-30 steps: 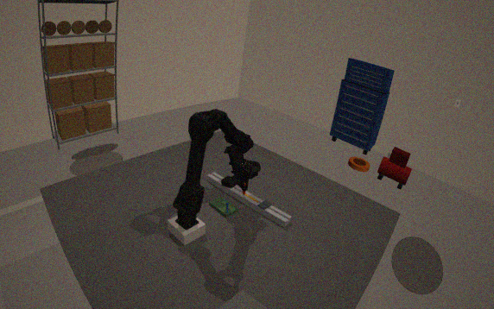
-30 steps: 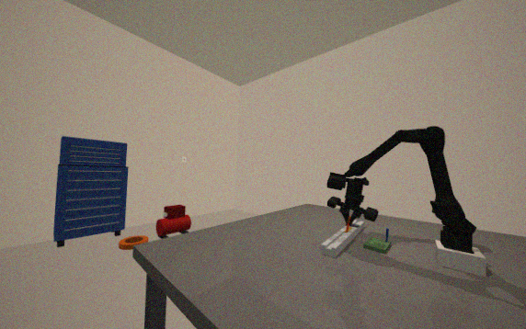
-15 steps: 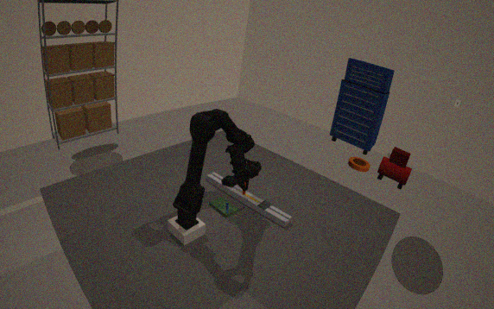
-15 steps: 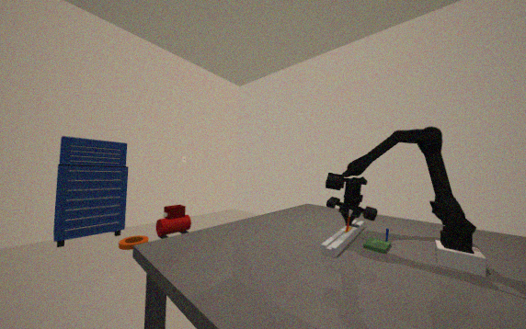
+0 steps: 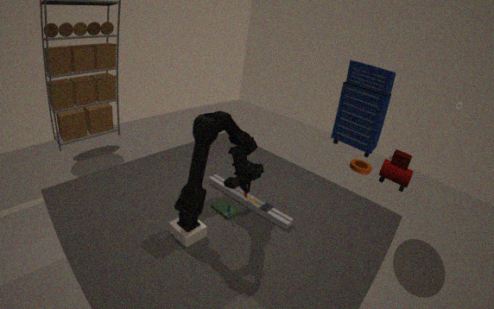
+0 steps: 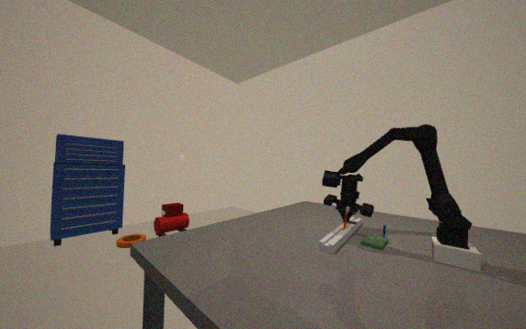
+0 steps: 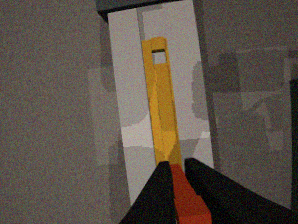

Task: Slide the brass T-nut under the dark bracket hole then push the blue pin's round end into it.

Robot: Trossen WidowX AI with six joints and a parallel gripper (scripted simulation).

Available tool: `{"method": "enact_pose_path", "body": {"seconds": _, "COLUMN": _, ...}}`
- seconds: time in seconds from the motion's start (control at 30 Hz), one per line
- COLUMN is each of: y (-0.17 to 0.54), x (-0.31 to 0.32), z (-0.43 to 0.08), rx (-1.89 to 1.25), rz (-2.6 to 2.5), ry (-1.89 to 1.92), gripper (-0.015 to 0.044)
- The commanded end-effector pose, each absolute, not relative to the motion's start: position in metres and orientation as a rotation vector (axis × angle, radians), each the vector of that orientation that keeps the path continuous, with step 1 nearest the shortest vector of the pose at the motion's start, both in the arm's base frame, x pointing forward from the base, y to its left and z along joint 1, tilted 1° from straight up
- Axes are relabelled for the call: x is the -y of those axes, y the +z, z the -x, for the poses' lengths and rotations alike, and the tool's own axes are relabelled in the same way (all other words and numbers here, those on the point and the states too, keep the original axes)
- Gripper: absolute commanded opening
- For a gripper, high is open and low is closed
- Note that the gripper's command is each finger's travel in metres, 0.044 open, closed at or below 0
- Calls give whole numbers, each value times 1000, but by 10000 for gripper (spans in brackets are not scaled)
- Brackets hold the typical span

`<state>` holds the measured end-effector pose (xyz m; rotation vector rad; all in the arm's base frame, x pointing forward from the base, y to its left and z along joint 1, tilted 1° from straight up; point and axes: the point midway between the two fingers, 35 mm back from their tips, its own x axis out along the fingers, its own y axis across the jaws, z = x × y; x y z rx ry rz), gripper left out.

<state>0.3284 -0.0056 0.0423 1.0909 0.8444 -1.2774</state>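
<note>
Grey table (image 5: 129,207) (image 6: 257,276) under rail (image 5: 281,219) (image 6: 328,245) (image 7: 125,100), apparently tray (image 5: 220,206) (image 6: 374,242)

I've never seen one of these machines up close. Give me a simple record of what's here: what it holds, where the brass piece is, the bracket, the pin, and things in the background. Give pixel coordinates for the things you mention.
end effector (image 5: 246,192) (image 6: 345,222) (image 7: 176,168): closed on the orange handle (image 6: 346,221) (image 7: 192,210)
brass T-nut (image 7: 167,110): along the rail's slot, short of the bracket
aluminum rail (image 5: 282,219) (image 6: 328,245) (image 7: 130,100): on the table
dark bracket (image 5: 267,207) (image 7: 130,5): on the rail
blue pin (image 5: 229,210) (image 6: 384,231): upright at the green tray (image 5: 219,208) (image 6: 373,243)
background: blue cabinet (image 5: 364,108) (image 6: 88,188), red machine (image 5: 395,173) (image 6: 171,223), orange ring (image 5: 352,167) (image 6: 120,243)
</note>
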Motion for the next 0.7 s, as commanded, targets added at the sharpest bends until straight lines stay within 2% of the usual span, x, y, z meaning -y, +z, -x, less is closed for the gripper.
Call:
{"method": "enact_pose_path", "body": {"seconds": 0.0, "y": 42, "x": 5, "z": -329, "rx": -854, "rz": -1084, "ry": -1280, "gripper": -150}}
{"method": "enact_pose_path", "body": {"seconds": 0.67, "y": 42, "x": 5, "z": -332, "rx": -881, "rz": -1060, "ry": -1306, "gripper": -150}}
